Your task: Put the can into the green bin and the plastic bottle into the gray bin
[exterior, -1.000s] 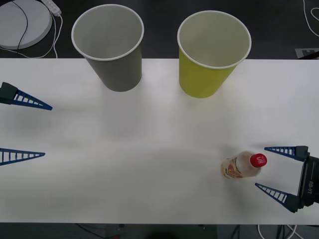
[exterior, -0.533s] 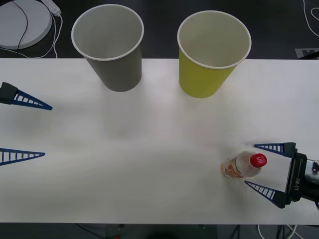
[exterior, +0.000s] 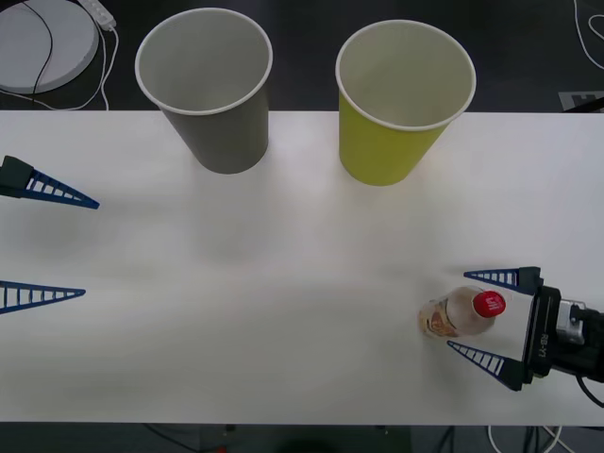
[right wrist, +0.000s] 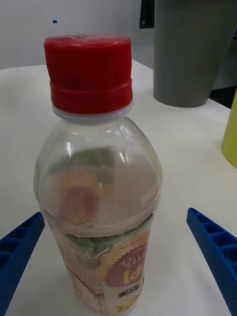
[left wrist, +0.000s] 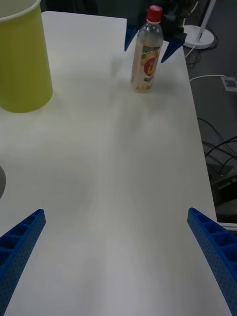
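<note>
Plastic bottle [exterior: 460, 314] upright on white table [exterior: 283, 283], set between spread fingers of right gripper [exterior: 481, 316].

Right gripper: blue ribbed fingers [exterior: 483, 360] wide apart, one to each side of the bottle, neither touching it; red cap and upper body just inside the fingertips, gaps visible on both sides in the right wrist view [right wrist: 94, 163]. Left gripper [exterior: 66, 247]: at the table's left edge, fingers [exterior: 57, 192] wide apart, nothing between them, well apart from the bottle. Gray bin [exterior: 209, 90] and green bin [exterior: 401, 99]: both upright at the table's far edge, side by side, well beyond the right fingertips, green one nearer to them; insides bare as far as seen.
</note>
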`<state>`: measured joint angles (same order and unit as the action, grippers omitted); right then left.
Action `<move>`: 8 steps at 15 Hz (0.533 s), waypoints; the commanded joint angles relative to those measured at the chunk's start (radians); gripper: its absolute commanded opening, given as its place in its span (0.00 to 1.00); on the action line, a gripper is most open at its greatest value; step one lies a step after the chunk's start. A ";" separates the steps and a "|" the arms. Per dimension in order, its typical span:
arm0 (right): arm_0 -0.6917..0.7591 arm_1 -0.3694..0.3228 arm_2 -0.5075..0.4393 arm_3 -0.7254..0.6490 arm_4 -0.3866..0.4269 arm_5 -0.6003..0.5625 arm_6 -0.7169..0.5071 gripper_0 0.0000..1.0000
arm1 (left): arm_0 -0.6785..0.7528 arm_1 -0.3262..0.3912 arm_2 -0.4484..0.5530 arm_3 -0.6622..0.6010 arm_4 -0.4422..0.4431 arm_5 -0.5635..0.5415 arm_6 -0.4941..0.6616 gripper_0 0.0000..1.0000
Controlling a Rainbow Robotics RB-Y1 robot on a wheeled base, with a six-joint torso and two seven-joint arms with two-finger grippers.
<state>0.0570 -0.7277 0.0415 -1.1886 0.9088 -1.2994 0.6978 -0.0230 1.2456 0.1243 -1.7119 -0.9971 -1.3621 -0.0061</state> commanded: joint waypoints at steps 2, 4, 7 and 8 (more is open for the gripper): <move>-0.017 0.001 0.014 0.000 -0.002 -0.017 -0.015 1.00 | 0.000 0.000 0.000 0.000 0.000 0.000 0.000 1.00; -0.023 0.001 0.020 0.000 -0.005 -0.026 -0.024 1.00 | 0.000 0.000 0.000 0.000 0.000 0.000 0.000 1.00; -0.032 0.001 0.029 -0.002 -0.008 -0.040 -0.034 1.00 | 0.000 0.000 0.000 0.000 0.000 0.000 0.000 1.00; -0.036 0.005 0.029 -0.002 -0.008 -0.044 -0.037 1.00 | 0.000 0.000 0.000 0.000 0.000 0.000 0.000 1.00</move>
<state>0.0237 -0.7253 0.0702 -1.1901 0.9008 -1.3401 0.6641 -0.0230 1.2456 0.1243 -1.7119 -0.9971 -1.3621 -0.0061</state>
